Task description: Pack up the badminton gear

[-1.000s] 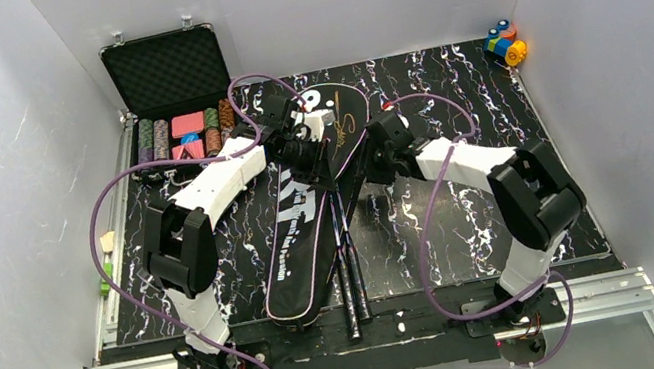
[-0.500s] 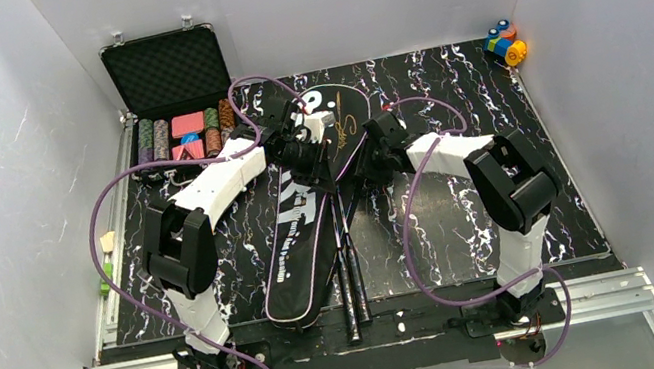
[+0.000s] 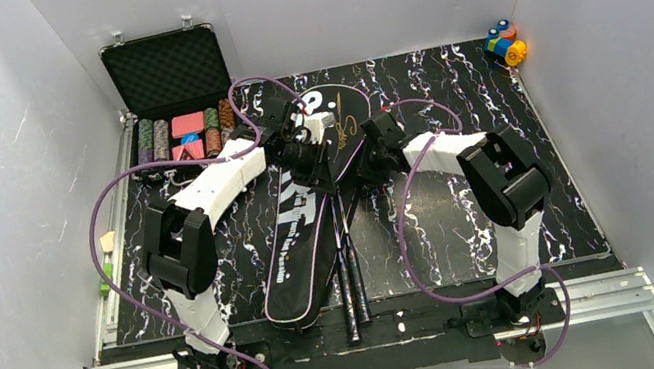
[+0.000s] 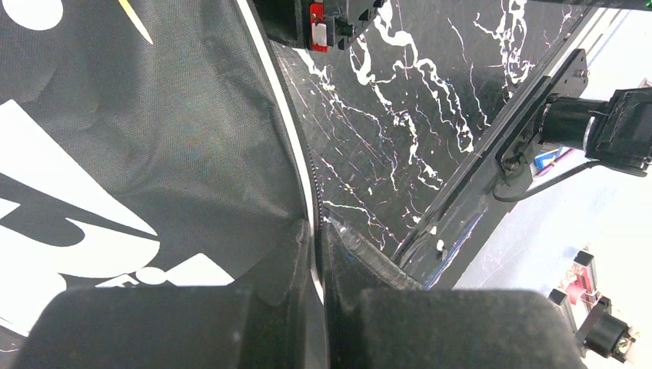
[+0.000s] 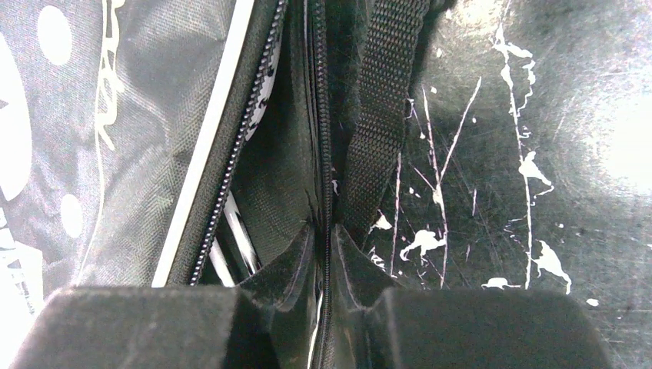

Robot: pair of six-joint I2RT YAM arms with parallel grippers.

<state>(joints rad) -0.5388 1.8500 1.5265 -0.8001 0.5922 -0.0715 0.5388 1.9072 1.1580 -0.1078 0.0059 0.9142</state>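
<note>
White walls box in a black tabletop [image 3: 447,82] veined with white. At its middle the left jaws are pinched tight, their dark fingers [image 4: 286,257] meeting on the white-piped zip edge of the black racket bag [image 4: 154,138], which lies flat with its big white lettering up. The right jaws are closed as well, fingers [image 5: 286,265] nipping the zip tape on the bag's right side. A black webbing strap [image 5: 380,115] runs just right of that zip. Left of this pinch the zip gapes, and pale bars show inside the opening. They are possibly racket frames, though it is too dark in there to be sure.

Seen from above, the left arm [image 3: 220,178] reaches in from the near left and the right arm [image 3: 444,152] from the near right, with their wrists close together over the wide far end of the bag. The bag runs slantwise from far centre toward the near edge. Two dark racket handles [image 3: 350,277] stick out side by side along its right, pointing near.

An open black case of poker chips [image 3: 181,129] stands at the far left. Small colourful toy blocks [image 3: 504,43] sit in the far right corner, well apart from the bag.
</note>
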